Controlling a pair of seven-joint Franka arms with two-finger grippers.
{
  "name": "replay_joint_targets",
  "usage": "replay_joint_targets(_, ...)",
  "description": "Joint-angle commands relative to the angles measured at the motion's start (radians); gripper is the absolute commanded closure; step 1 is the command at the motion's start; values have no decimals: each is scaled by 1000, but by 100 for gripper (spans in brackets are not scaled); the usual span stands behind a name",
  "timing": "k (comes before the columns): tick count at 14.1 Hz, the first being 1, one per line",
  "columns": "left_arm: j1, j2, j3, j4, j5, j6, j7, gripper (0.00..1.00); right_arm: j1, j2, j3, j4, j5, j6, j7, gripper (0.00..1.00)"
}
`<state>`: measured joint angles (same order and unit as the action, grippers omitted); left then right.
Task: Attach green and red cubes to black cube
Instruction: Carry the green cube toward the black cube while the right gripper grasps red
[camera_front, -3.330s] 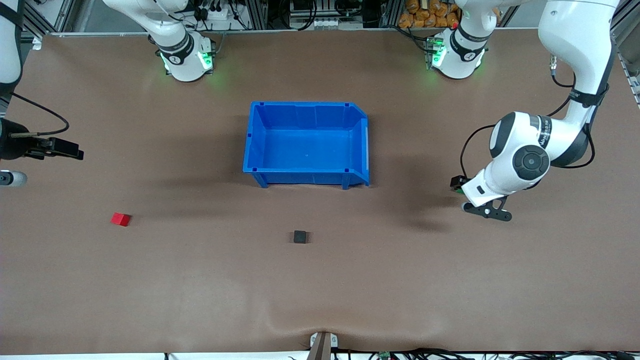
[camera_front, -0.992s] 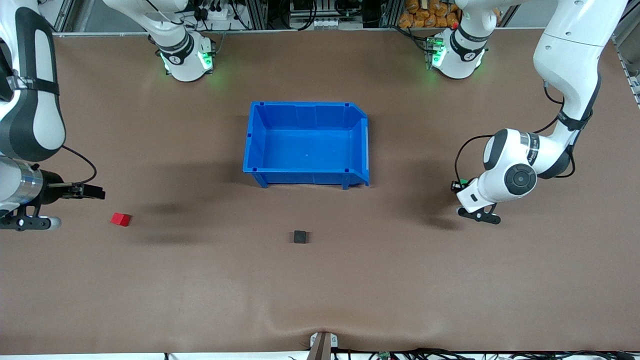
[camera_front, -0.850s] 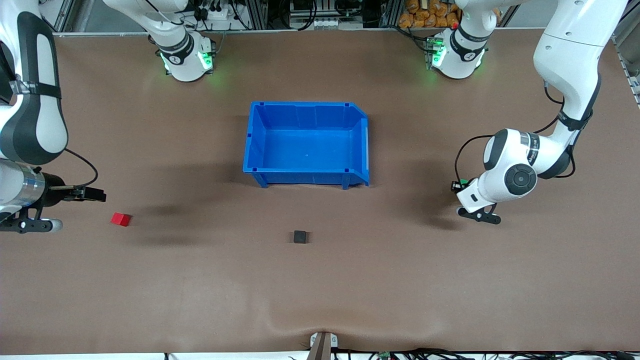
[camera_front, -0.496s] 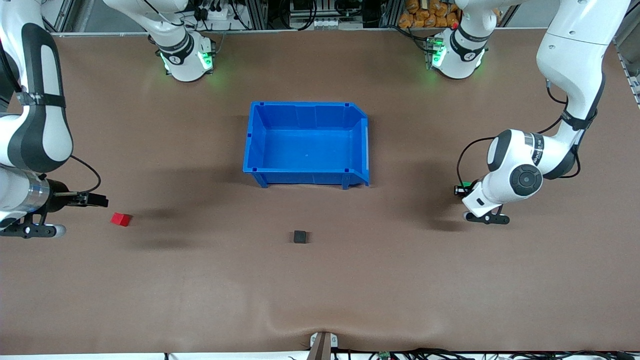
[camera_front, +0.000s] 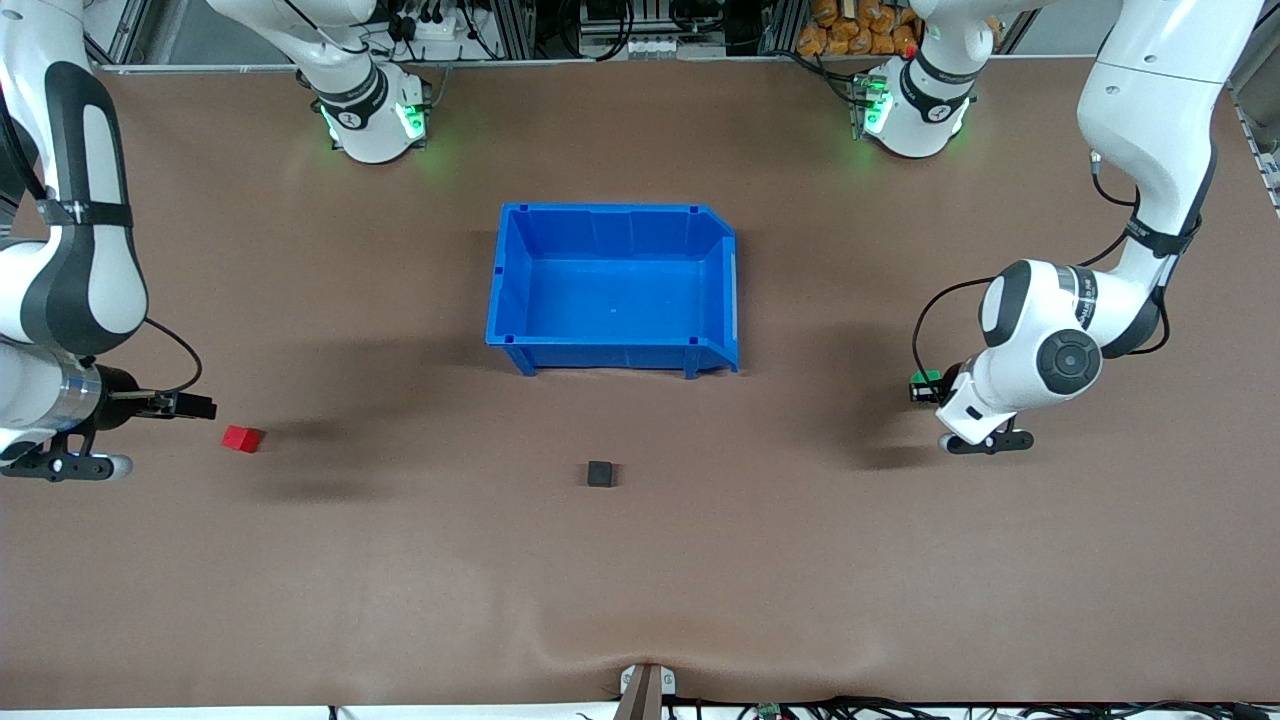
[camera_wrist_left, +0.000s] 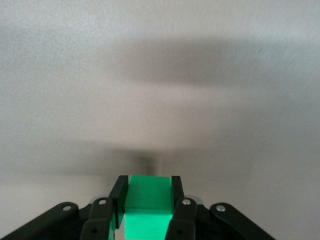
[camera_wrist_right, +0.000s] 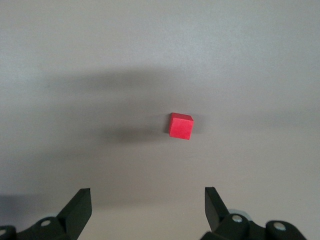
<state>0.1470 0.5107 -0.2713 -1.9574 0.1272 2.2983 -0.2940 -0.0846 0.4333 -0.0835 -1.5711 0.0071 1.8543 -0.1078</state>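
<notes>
Just small, plain, matte black cube (camera_front: 600, 473)

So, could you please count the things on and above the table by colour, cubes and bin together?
Red cube: 1, on the table
Black cube: 1, on the table
Green cube: 1, held in the left gripper
Blue bin: 1
Total: 4

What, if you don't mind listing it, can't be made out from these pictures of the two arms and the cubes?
- Front view: the green cube shows only as a sliver; the left arm's wrist hides the rest, and the left gripper that clamps it.
- Left wrist view: the cube's lower part is cut off by the frame edge.
- Front view: the right gripper is too small to show how wide it stands beside the red cube.
- Wrist views: the black cube and blue bin are outside them.
</notes>
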Motion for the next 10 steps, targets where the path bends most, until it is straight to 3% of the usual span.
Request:
replay_joint_targets(1, 6, -24, -8, 40, -82, -52, -89, 100, -24, 16, 14, -7, -4, 26, -6, 0)
replay_joint_targets(10, -26, -14, -23, 146, -159, -97, -473, 100, -40, 102, 16, -7, -4, 112, -6, 0)
